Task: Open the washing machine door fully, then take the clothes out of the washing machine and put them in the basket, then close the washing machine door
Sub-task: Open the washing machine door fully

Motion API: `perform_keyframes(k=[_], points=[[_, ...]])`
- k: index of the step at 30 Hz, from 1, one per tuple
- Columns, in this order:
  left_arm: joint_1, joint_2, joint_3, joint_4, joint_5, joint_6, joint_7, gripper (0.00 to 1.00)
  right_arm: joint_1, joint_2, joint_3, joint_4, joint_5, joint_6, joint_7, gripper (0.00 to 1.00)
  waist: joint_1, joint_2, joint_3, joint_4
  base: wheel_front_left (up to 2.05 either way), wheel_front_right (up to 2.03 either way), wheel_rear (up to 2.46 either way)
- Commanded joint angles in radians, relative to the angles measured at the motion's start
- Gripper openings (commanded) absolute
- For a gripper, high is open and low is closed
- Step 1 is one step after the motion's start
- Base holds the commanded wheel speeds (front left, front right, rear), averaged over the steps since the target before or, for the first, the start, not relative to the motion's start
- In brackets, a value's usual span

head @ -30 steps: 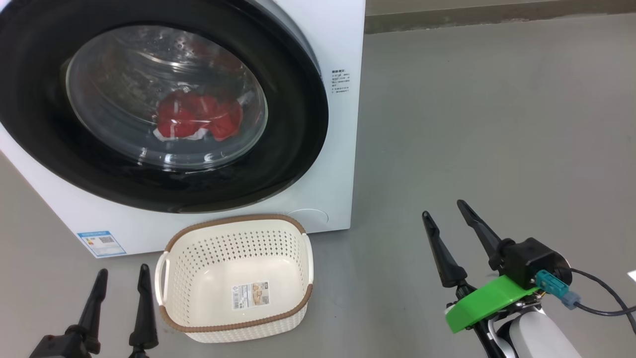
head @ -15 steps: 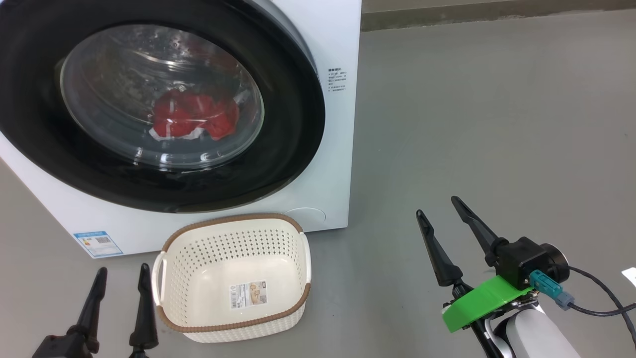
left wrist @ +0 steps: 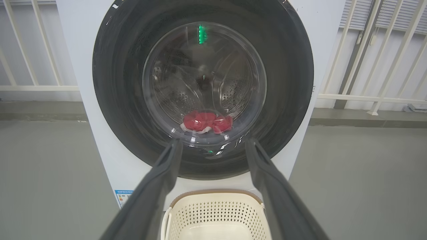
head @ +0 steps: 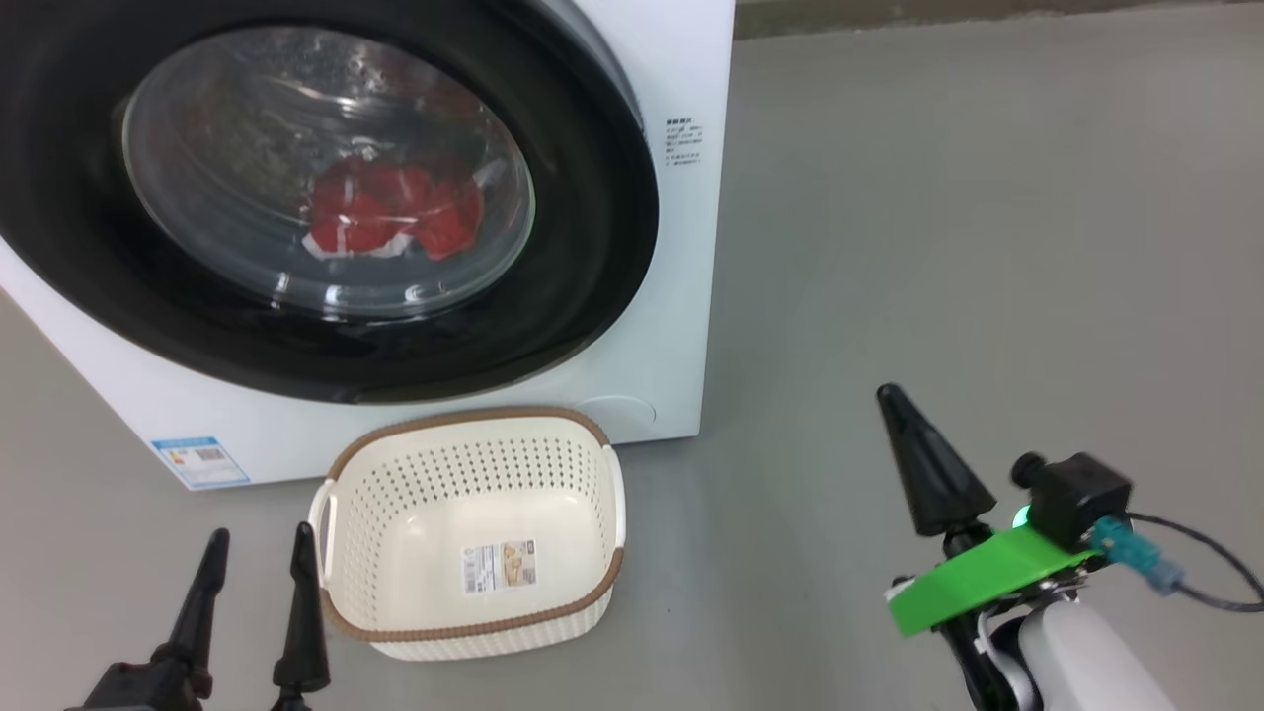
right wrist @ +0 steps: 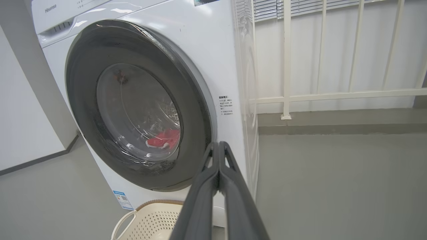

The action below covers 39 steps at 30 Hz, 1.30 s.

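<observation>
While the door (head: 592, 247) is shut, clothes (head: 395, 212) lie in the drum (left wrist: 181, 96). Basket (head: 464, 423) holds a sticker (head: 501, 566). Left claw (head: 262, 533) released, right claw (head: 894, 400) clenched.

Head view: high, pitched steeply down, close on the washer (head: 691, 296) front and basket (head: 444, 474). Left wrist view: low, level, square to the door (left wrist: 203, 86). Right wrist view: low, oblique from the door's right. All three share door, clothes (head: 395, 212), basket.
</observation>
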Motion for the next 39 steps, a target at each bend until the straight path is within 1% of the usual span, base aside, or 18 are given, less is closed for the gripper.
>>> perform_keyframes(k=[1,8,14,20,24,25,28,31,35,39], points=[[-0.024,0.018,0.024,-0.03,0.015,0.008,-0.012,1.0,-0.048,0.0,0.012,-0.019,0.033,-0.001,-0.006,0.0,0.0,0.0,0.015,0.008,0.0,0.0,0.0],[-0.062,0.018,-0.01,-0.05,0.0,0.013,-0.012,1.0,-0.125,0.0,-0.014,0.004,0.28,-0.001,-0.006,0.0,0.0,0.0,0.087,0.046,0.0,0.0,0.0],[-0.105,0.018,-0.034,-0.068,-0.015,0.016,-0.012,1.0,-0.223,0.0,-0.021,0.035,0.447,-0.001,-0.006,0.0,0.0,0.0,0.154,0.082,0.0,0.0,0.0],[-0.151,0.018,-0.042,-0.079,-0.02,0.011,-0.012,1.0,-0.336,0.0,-0.003,0.063,0.625,-0.001,-0.006,0.0,0.0,0.0,0.214,0.107,0.0,0.0,0.0],[-0.176,0.018,-0.049,-0.084,-0.023,0.008,-0.012,1.0,-0.415,-0.008,0.024,0.087,0.774,-0.001,-0.004,0.0,0.0,0.0,0.251,0.119,0.0,0.0,0.0],[-0.176,0.018,-0.049,-0.084,-0.023,0.008,-0.012,1.0,-0.415,-0.008,0.024,0.087,0.774,-0.001,-0.004,0.0,0.0,0.0,0.251,0.119,0.0,0.0,0.0],[-0.194,0.018,-0.055,-0.09,-0.025,0.005,-0.012,1.0,-0.476,-0.031,0.035,0.101,0.878,-0.001,0.023,0.0,0.0,0.0,0.281,0.128,0.0,0.0,0.0],[-0.211,0.018,-0.062,-0.096,-0.028,0.003,-0.012,1.0,-0.539,-0.044,0.03,0.112,0.989,-0.001,0.079,0.0,0.0,0.0,0.312,0.136,0.0,0.0,0.0],[-0.234,0.018,-0.075,-0.086,-0.032,0.002,-0.012,1.0,-0.622,-0.063,0.028,0.135,1.089,-0.001,0.169,0.0,0.0,0.0,0.345,0.151,0.0,0.0,0.0],[-0.256,0.018,-0.085,-0.075,-0.035,0.0,-0.012,1.0,-0.696,-0.083,0.029,0.167,1.155,-0.001,0.265,0.0,0.0,0.0,0.368,0.167,0.0,0.0,0.0]])
